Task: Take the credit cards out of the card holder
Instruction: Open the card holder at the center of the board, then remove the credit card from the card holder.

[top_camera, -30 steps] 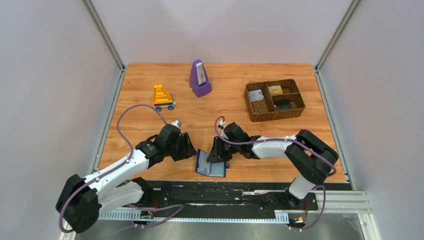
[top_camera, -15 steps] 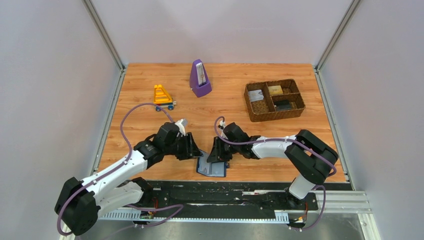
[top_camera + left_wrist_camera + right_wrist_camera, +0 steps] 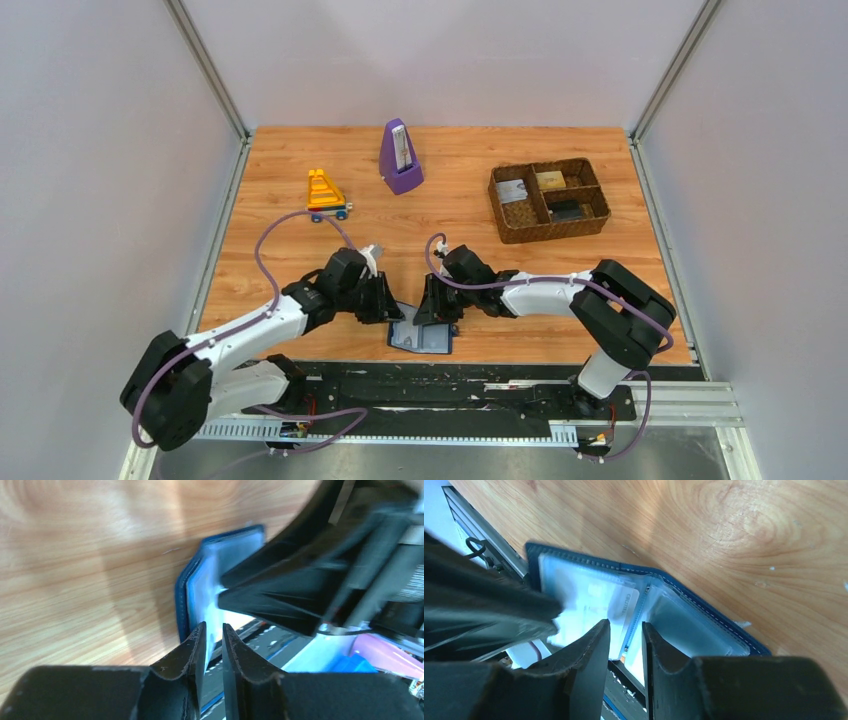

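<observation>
The card holder point(image 3: 420, 338) lies open at the table's near edge, blue-grey sleeves up. Through a clear sleeve shows a pale credit card point(image 3: 621, 605) with small print. My right gripper point(image 3: 432, 312) comes from the right; its jaws point(image 3: 626, 626) stand close together over the middle seam with sleeve pages between them. My left gripper point(image 3: 398, 308) reaches in from the left. Its jaws point(image 3: 214, 629) keep a narrow gap, and a thin pale sheet edge of the holder point(image 3: 200, 575) lies against one finger. A dark card point(image 3: 566, 212) lies in the basket.
A brown woven basket point(image 3: 548, 236) at the back right also holds a whitish card point(image 3: 513, 190) and a gold-tan card point(image 3: 550, 180). A purple metronome point(image 3: 400, 157) and a yellow wheeled toy point(image 3: 325, 195) stand at the back. A metal rail runs just below the holder.
My left arm has swung right up to the holder's left side and its jaws have narrowed. The right arm and the holder have hardly moved.
</observation>
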Tool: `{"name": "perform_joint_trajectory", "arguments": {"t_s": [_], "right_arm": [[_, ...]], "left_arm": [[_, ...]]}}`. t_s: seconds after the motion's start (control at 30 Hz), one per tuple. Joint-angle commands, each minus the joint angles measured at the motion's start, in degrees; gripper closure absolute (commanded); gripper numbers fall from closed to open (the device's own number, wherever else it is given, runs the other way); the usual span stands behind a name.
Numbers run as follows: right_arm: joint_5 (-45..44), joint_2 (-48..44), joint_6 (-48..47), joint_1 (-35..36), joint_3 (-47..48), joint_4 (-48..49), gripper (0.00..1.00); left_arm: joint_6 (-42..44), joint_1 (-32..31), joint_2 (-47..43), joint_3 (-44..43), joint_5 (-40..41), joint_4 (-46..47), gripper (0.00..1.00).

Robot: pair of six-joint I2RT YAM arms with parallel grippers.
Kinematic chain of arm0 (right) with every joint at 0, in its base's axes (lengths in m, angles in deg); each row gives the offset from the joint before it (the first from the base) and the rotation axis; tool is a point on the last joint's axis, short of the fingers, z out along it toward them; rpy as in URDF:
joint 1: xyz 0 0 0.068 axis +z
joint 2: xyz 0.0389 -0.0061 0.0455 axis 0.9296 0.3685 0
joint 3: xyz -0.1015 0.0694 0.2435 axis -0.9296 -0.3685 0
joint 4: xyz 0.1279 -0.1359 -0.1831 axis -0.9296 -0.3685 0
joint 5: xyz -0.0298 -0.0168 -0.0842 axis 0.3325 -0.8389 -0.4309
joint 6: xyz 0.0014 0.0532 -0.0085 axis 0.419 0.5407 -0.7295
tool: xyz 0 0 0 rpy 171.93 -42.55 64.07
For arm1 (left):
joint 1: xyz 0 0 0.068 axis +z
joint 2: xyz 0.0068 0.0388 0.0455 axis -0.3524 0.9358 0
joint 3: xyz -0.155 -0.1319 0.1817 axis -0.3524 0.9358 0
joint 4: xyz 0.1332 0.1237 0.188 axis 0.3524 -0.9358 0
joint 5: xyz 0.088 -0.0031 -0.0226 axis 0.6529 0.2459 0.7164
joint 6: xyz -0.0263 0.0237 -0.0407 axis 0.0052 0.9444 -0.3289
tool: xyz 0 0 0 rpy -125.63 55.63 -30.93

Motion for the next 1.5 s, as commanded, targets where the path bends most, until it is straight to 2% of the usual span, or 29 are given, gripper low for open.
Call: {"name": "perform_joint_trajectory", "arguments": {"t_s": [0.0,0.2,0.53,0.83,1.3,1.47], "right_arm": [[-1.11,-1.63,-1.76,0.31,0.63,-0.24,0.69],[-0.67,-2.15,-0.82,0.28,-0.6,1.02,0.74],[2.46,-1.21,1.97,0.3,-3.21,8.28,0.78],[2.33,0.29,3.14,0.31,-2.79,9.26,0.8],[-4.08,-2.19,4.85,0.35,-2.28,1.86,0.8],[-0.46,-0.36,5.44,0.29,-2.77,6.77,0.8]], "left_arm": [[2.48,-0.26,4.56,2.01,1.95,1.43,0.76],[3.1,-0.28,5.67,3.0,4.96,-0.14,0.81],[1.25,-0.23,5.26,6.32,5.27,2.42,0.82],[-1.07,-0.24,5.95,9.15,2.54,7.46,0.83],[-0.47,-0.27,3.88,8.57,5.16,2.52,0.82],[-0.83,-0.24,3.97,8.75,4.44,3.14,0.82]]}}
